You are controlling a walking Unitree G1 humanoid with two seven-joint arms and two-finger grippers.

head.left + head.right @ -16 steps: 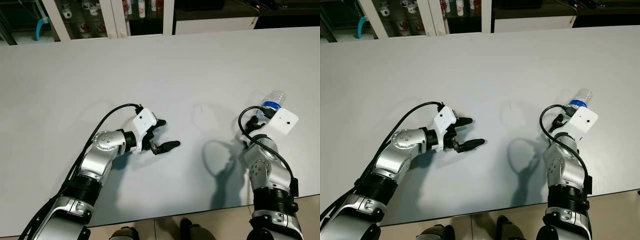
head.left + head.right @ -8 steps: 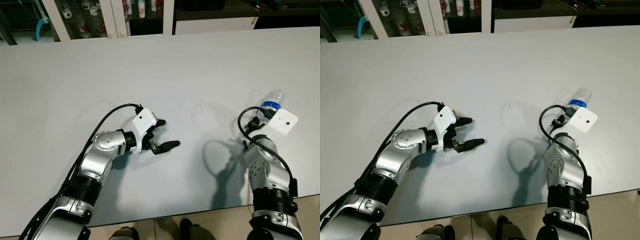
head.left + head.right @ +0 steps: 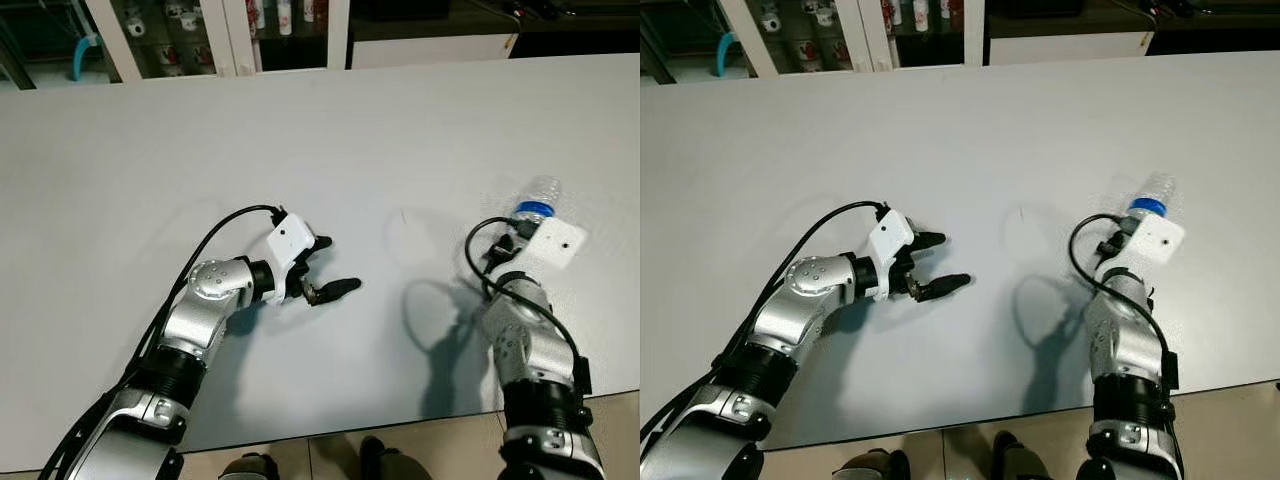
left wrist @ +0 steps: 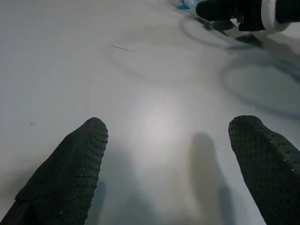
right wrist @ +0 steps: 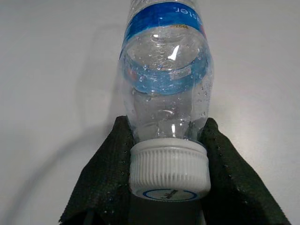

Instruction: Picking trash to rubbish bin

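Observation:
A clear plastic bottle [image 5: 166,70] with a blue label and a white cap [image 5: 168,171] is held at its neck by my right gripper [image 5: 167,137], one black finger on each side just behind the cap. In the eye views the bottle [image 3: 540,194] pokes out past the white wrist mount [image 3: 556,241] at the right of the white table [image 3: 300,130], low over its surface. My left gripper [image 3: 335,266] hovers open just above the table at centre left, nothing between its fingers [image 4: 70,173].
Glass-front cabinets [image 3: 180,30] with cups stand beyond the table's far edge. The table's near edge [image 3: 350,430] runs just before my body, with floor below. Bare tabletop lies between the two arms.
My right arm with the bottle has shifted a little to the left. The left arm has stayed where it was.

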